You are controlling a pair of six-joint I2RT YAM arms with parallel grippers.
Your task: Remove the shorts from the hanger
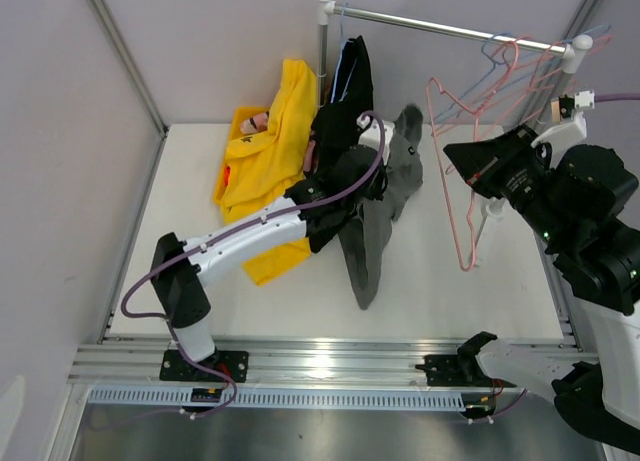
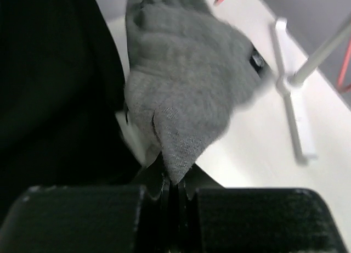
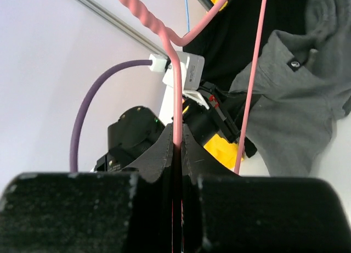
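The left gripper point(image 2: 174, 183) is pinched tight on a corner of the grey shorts point(image 1: 375, 246), which trail across the surface point(image 1: 500, 301) below the rail point(image 1: 450, 26). Under the rail's right end, the right gripper point(image 3: 176, 149) is clamped on a pink hanger point(image 3: 176, 99). Black shorts point(image 1: 352, 81) hang at the rail's left end, with yellow shorts point(image 1: 265, 156) heaped left of it.

Top view looks down over the table point(image 1: 500, 301); both close-up wrist views share grey shorts point(image 2: 186, 83)

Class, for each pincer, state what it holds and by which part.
Left pincer grips the grey shorts by a pointed cloth edge; right pincer clamps the pink hanger by its wire.
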